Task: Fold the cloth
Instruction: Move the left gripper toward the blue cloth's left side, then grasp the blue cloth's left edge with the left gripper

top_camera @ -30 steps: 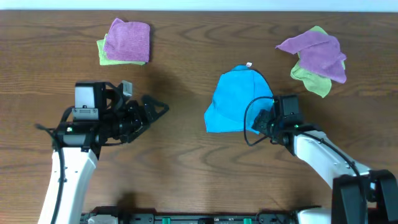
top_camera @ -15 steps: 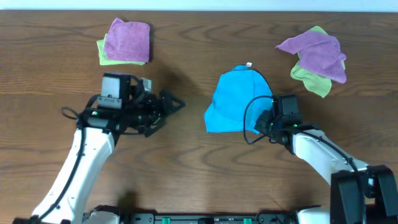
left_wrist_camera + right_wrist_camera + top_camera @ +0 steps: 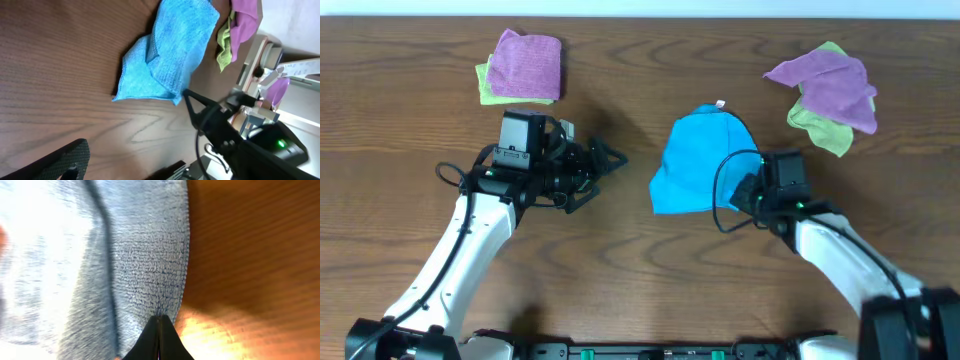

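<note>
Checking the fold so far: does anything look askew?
The cloth is folded crooked: its layers overlap unevenly and the outline is lopsided, not square. The right gripper pinches its edge.

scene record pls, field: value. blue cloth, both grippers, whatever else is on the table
cloth: blue cloth, partly folded over itself, mid table
tag: white tag at the cloth's far edge
right: right gripper shut, pinching the cloth's near right edge
left: left gripper open, holding nothing, left of the cloth and apart from it
other: tidy purple-on-green stack far left; loose purple-on-green pile far right
fold: not finished, outline uneven
</note>
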Motion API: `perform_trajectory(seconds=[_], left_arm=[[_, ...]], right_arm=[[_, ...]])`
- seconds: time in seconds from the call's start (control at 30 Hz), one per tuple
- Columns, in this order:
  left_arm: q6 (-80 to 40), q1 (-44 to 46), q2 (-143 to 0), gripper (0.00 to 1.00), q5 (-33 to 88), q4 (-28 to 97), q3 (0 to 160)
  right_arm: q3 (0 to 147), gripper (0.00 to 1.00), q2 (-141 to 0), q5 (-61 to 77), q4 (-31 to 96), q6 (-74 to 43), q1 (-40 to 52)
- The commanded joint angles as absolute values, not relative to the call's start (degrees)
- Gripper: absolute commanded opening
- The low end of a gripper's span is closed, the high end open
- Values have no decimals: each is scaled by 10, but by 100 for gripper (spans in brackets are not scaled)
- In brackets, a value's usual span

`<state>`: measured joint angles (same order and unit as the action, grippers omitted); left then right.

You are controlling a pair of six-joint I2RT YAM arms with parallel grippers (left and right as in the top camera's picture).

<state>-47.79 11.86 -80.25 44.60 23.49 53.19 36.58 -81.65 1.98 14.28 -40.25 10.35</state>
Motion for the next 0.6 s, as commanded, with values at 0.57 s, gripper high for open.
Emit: perform_trajectory(seconds=[0.57], left_arm=[[-555, 175, -920, 95, 496, 168, 541]], right_arm=[[363, 1, -600, -6, 292, -346, 100]])
